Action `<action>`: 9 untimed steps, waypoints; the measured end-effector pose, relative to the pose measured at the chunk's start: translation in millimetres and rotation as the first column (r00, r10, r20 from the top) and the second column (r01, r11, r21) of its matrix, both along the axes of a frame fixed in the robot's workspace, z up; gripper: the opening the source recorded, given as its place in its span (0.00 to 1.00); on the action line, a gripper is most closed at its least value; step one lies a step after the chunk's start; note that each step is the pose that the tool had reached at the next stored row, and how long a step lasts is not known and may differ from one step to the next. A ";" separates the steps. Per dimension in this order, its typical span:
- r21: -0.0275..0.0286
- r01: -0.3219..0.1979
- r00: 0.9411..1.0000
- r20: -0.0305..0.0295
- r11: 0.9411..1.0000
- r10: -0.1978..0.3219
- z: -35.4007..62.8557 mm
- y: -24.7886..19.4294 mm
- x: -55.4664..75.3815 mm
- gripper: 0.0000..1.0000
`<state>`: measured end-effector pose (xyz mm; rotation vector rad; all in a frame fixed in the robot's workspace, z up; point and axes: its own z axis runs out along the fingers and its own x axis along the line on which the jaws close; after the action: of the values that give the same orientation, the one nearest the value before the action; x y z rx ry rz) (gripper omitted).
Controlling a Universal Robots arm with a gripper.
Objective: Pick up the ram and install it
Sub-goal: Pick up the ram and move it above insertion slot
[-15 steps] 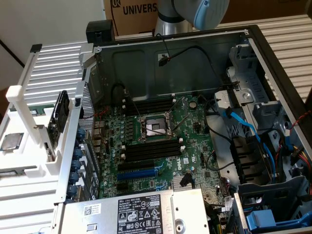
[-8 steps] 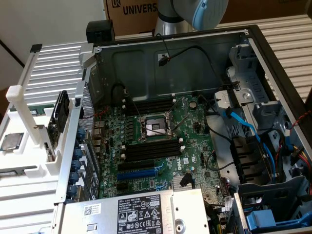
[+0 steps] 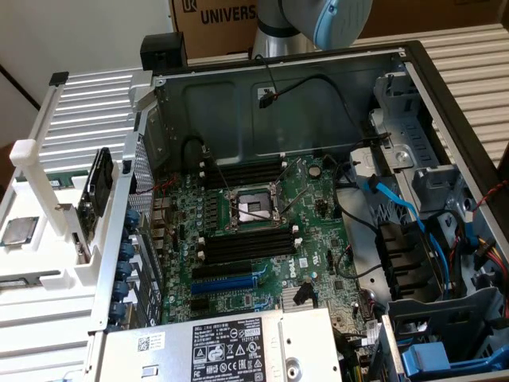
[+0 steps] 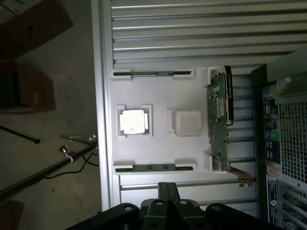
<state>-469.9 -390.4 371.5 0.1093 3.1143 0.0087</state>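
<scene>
Two ram sticks stand on edge in a white holder [image 4: 158, 96]: one ram stick [image 4: 152, 74] on its far side, the other ram stick [image 4: 153, 167] on the side nearest my gripper. My gripper [image 4: 168, 190] hangs high above the holder, its dark fingers pressed together and shut on nothing. In the exterior view the arm's grey and blue joint [image 3: 318, 20] is behind the open computer case [image 3: 413, 60]. The motherboard [image 3: 318, 215] lies inside with black memory slots [image 3: 242, 171] and further memory slots [image 3: 246, 243] on either side of the processor socket [image 3: 250, 208].
The holder also carries a processor chip [image 4: 133, 121], a white square block [image 4: 187, 122] and an upright expansion card [image 4: 219, 120]. A blue expansion slot [image 3: 227, 282], blue cables [image 3: 398, 207] and a power supply [image 3: 231, 346] sit inside the case. Cardboard boxes [image 4: 29, 28] lie on the floor.
</scene>
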 end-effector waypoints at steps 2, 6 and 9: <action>0.000 0.000 1.000 0.000 1.000 0.000 0.0 0.0 0.0 0.10; 0.000 0.000 1.000 0.000 1.000 0.000 0.0 0.0 0.0 0.10; 0.000 -0.002 1.000 0.001 1.000 0.002 0.0 0.1 -0.6 0.10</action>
<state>-470.5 -390.3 371.5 0.1065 3.1138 0.0087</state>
